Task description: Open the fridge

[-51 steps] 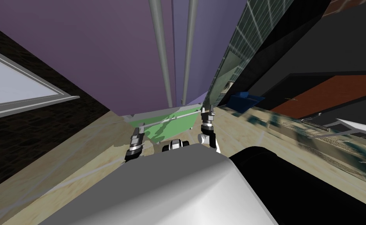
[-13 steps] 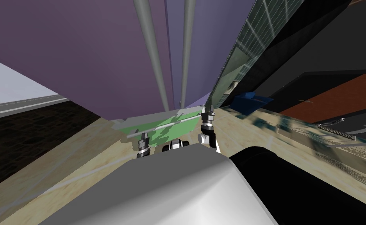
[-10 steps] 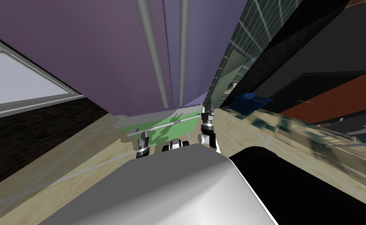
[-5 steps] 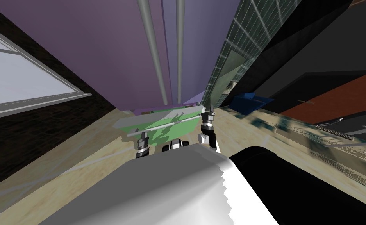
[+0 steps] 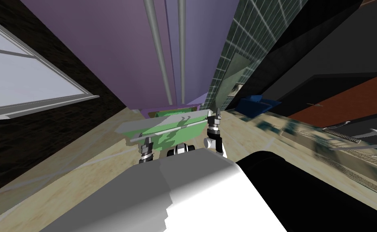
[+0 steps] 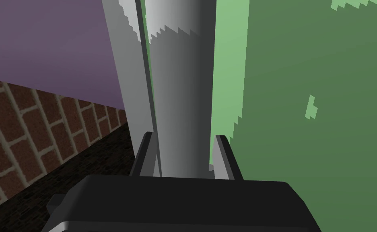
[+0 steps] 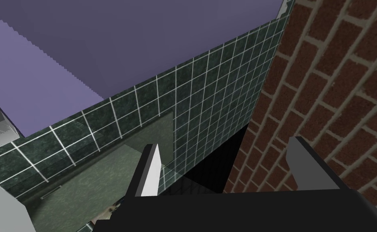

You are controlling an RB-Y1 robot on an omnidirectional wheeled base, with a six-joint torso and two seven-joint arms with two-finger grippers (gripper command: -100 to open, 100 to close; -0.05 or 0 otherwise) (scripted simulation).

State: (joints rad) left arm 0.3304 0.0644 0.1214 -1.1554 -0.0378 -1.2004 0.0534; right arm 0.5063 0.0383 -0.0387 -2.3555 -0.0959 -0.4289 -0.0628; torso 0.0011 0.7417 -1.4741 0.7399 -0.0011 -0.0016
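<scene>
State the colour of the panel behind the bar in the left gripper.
The panel is green, clearest in the left wrist view.

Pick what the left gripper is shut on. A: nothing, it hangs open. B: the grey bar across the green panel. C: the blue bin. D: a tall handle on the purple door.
B: in the left wrist view the left gripper has its fingers pressed on both sides of the grey bar, with the green panel right behind it.
</scene>
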